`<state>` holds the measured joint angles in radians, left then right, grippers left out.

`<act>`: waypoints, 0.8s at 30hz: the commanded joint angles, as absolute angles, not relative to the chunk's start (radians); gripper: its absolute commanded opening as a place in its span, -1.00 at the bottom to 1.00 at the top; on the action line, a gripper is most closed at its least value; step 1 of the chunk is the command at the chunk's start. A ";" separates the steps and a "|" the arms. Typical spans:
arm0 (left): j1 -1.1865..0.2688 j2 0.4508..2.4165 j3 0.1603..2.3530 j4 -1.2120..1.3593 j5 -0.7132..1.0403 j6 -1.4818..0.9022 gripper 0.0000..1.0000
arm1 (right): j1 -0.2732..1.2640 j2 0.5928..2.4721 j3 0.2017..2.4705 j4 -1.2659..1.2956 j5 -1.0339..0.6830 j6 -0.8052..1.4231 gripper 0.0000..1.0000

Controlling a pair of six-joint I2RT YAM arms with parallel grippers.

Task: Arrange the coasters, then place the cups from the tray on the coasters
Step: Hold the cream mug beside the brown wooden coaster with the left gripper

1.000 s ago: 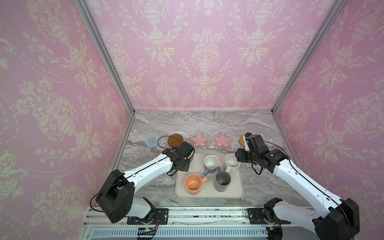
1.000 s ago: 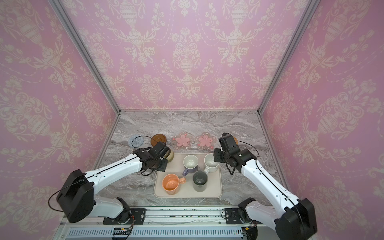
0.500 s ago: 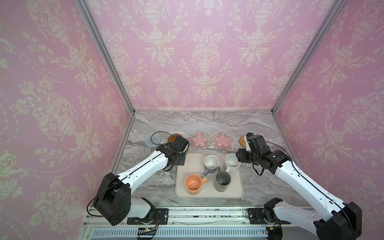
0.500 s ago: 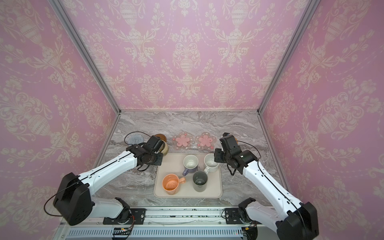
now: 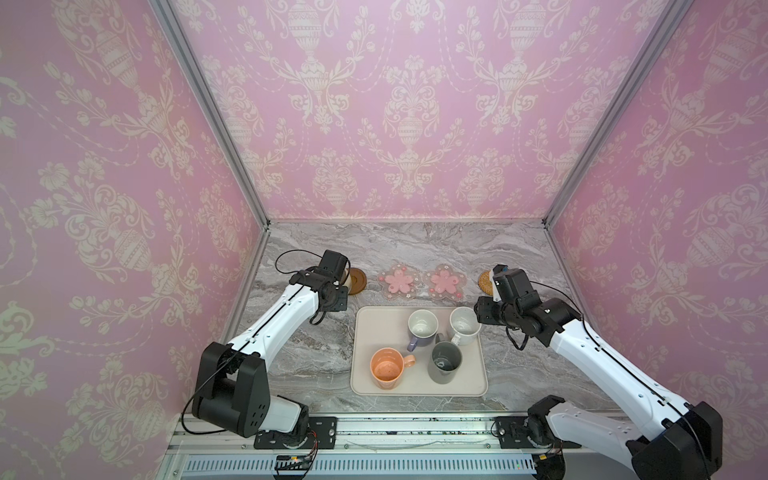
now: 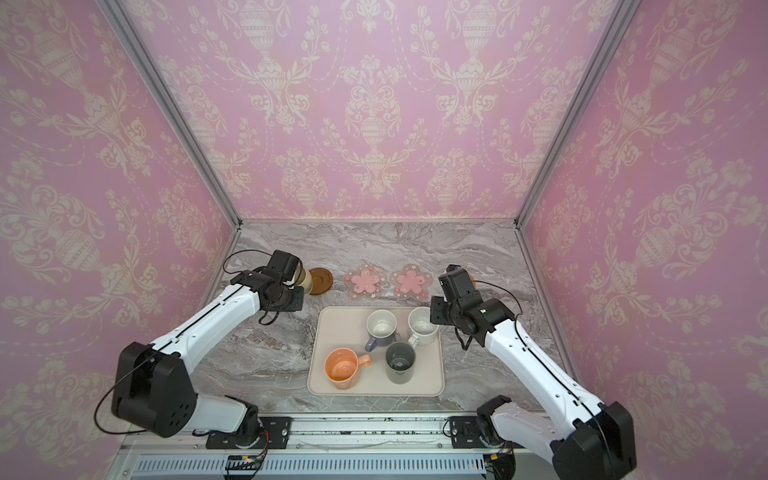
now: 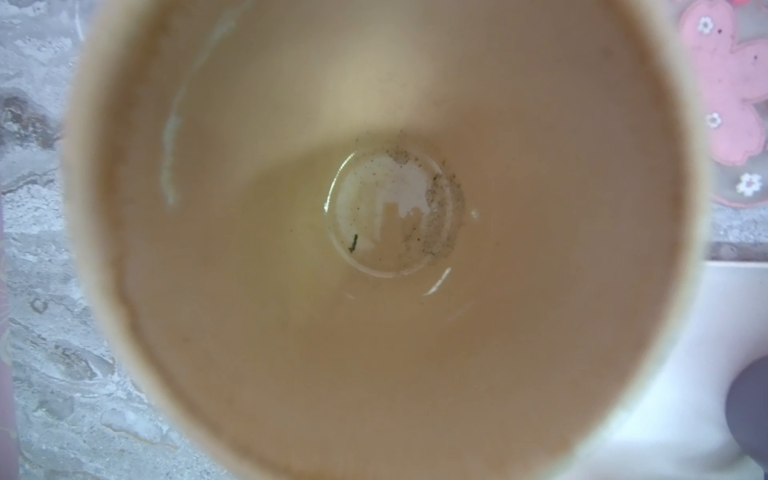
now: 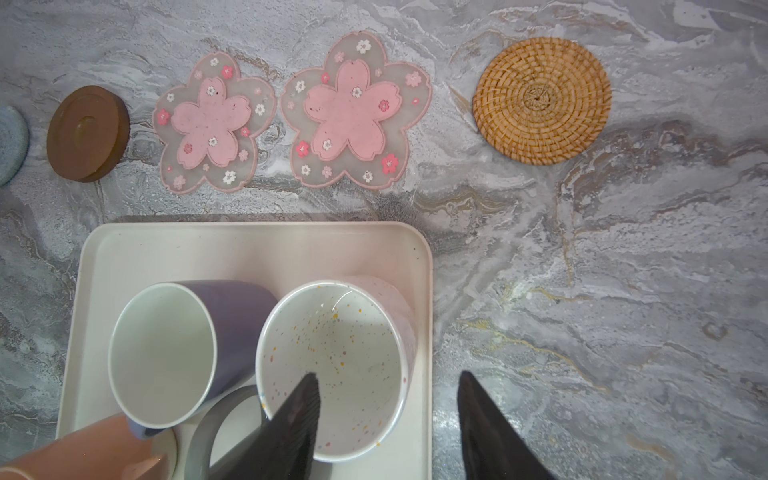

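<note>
Tan and glossy inside, with dark specks at the bottom: that's the cream mug the left gripper is clamped on, fingers hidden in the wrist view. It's just left of the brown disc; can't tell if it's touching down.

The right gripper has its jaws apart and empty, one finger over the white speckled mug, the other outside the tray.

Count: four mugs on the tray, that one plus the lavender mug, dark grey mug and peach mug. Five coasters in a row beyond it: blue-grey coaster, the disc, two pink flower coasters, rattan coaster.

A second ago the left gripper and its mug were at the tray's far left corner and the blue-grey coaster showed in the top views; now the arm covers it. The right arm has hardly budged.
</note>
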<state>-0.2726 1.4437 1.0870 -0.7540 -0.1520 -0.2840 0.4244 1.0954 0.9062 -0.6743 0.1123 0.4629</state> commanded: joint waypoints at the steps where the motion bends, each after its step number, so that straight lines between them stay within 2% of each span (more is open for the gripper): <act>1: -0.222 1.473 1.153 -0.747 -0.157 -0.229 -1.00 | 0.432 1.097 0.940 -0.708 0.154 0.440 0.11; 24: 0.024 1.706 1.357 -0.724 -0.138 -0.164 -1.00 | 0.432 1.171 0.979 -0.729 0.203 0.420 0.12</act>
